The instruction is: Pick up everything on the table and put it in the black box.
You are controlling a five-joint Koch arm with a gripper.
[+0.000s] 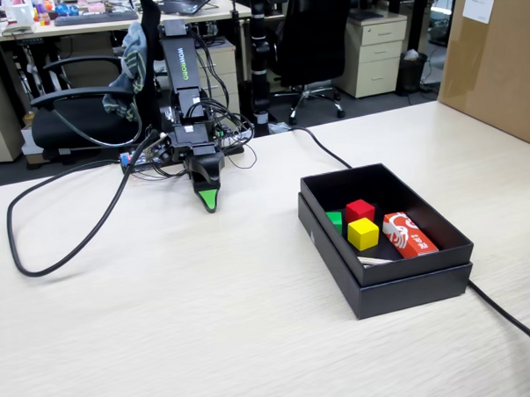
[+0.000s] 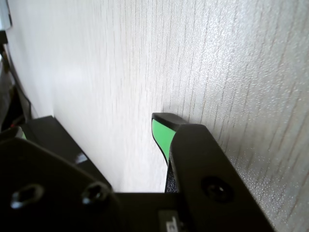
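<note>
The table [image 1: 165,326] is bare around the black box [image 1: 401,289], which sits toward the right of the fixed view. A big brown carton [image 1: 496,56] stands beyond the box at the far right edge. The arm [image 1: 183,88] is folded low to the left of the box, well apart from it, with its jaws [image 1: 209,201] pointing down at the wood. Their green-lined tips are well apart with nothing between them.

Inside the box lie a red-and-white packet [image 1: 409,234], a red cube [image 1: 360,211], a yellow cube [image 1: 363,234] and, left of those two against the near-left wall, the green cube [image 1: 335,220], partly hidden by the rim.

With no loose piece left outside the box, the job looks finished, and the step in hand seems to be parking. To do that well, the arm should stay left of the box, clear of the cable [image 1: 65,242] looping across the table, and settle without pressing the tips into the wood.

The fixed view alone shows the whole box, its contents and the arm's posture. The wrist view shows both green-lined fingers [image 2: 161,135] hovering close over the wood grain; the second tip is at the left there, so that view confirms the jaws are open.
</note>
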